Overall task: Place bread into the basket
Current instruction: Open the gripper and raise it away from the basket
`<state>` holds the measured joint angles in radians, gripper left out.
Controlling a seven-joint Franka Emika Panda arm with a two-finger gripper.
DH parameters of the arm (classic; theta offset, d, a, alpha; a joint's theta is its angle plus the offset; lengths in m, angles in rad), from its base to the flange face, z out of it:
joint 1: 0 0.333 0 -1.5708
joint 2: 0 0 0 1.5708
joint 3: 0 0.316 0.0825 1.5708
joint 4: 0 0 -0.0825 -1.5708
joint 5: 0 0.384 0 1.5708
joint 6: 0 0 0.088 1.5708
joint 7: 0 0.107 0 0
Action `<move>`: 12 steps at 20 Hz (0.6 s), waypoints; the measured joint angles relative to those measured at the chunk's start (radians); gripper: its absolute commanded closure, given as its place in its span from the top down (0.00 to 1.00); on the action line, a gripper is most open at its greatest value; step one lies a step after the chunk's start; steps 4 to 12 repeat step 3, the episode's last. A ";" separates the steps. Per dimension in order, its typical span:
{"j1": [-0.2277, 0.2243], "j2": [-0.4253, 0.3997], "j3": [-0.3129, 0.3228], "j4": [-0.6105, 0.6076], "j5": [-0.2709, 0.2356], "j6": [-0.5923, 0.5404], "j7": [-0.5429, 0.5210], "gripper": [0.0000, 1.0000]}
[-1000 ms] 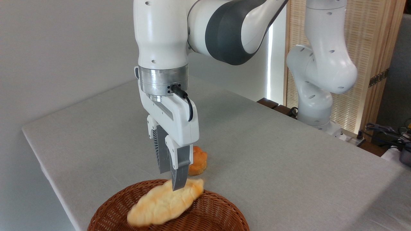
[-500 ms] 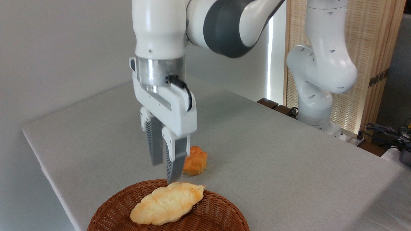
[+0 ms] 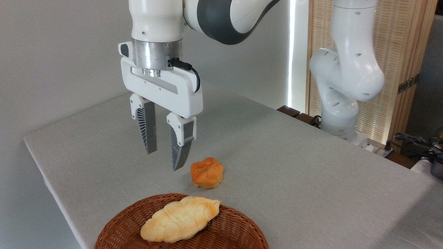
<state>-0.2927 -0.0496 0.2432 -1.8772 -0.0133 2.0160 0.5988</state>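
Released a moment ago, the bread [image 3: 180, 223] now lies at rest inside the wicker basket [image 3: 117, 231] at the near edge of the table [image 3: 294, 173], one tip pointing right and far, while the gripper [image 3: 163, 159] has risen and swung away to the far left. Its ribbed fingers [image 3: 149, 128] hang apart and empty above the cloth, well clear of the loaf. Just beyond the basket rim sits a small round orange-brown bun [image 3: 207, 172], to the right of the fingertips.
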 measured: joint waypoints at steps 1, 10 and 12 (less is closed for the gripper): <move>0.001 0.000 0.001 0.000 0.000 -0.008 0.000 1.00; 0.003 0.000 0.004 0.000 0.000 -0.020 0.000 1.00; 0.003 0.000 0.004 0.000 0.000 -0.020 0.000 1.00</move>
